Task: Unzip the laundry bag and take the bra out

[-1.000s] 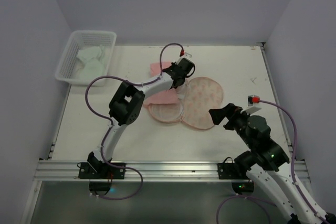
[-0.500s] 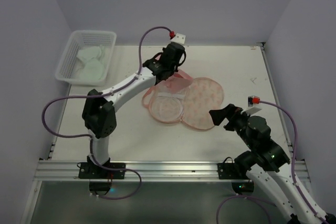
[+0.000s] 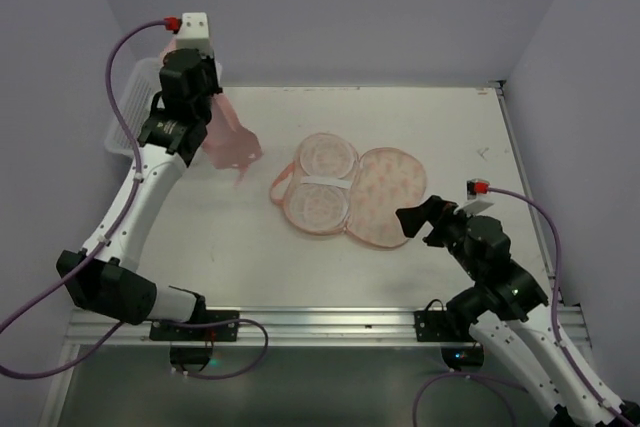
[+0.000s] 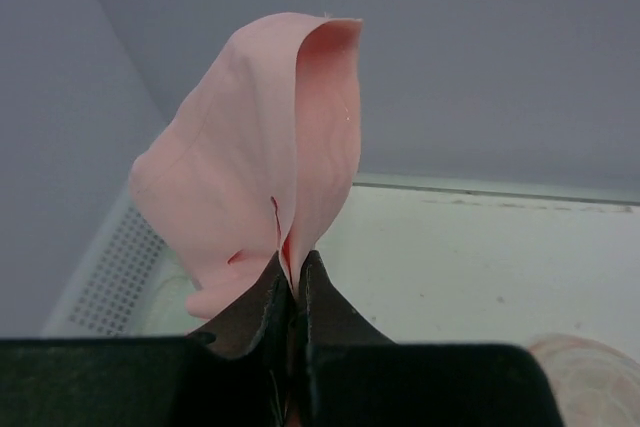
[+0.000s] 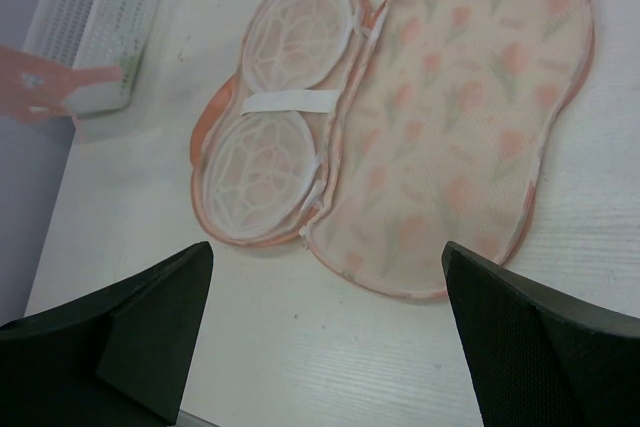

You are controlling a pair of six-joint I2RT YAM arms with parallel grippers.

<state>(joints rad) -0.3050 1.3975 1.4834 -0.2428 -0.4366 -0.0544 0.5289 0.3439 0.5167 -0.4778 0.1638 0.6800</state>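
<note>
The bra [image 3: 230, 143] hangs in the air at the far left of the scene, clear of the counter [image 3: 200, 237]. It is pinched at one edge by the left tool [image 3: 198, 119]. In the left wrist view the two dark fingers [image 4: 262, 309] are pressed together on a fold of the salmon-pink fabric, and the rest of the cup stands above them in a curled sheet. From above, the fabric trails down and to the right of the tool, just beside the white lattice basket [image 3: 118, 129] in the far left corner. The pictures do not show whether it touches the basket.

The laundry bag [image 3: 388, 187] lies in the middle of the counter, unzipped and spread open like a book. Its right half lies flat and shows a pale surface with an orange-pink flower print. Its left half shows two round pale mesh domes [image 5: 270, 137], one far and one near, with a white strap [image 5: 292, 101] across the place where they meet. Pink trim runs around the edge.

The right tool [image 3: 418, 217] hovers at the near right edge of the bag with its fingers [image 5: 120, 332] spread wide apart and nothing between them. Seen from above, it overlaps the bag's near right rim.
</note>
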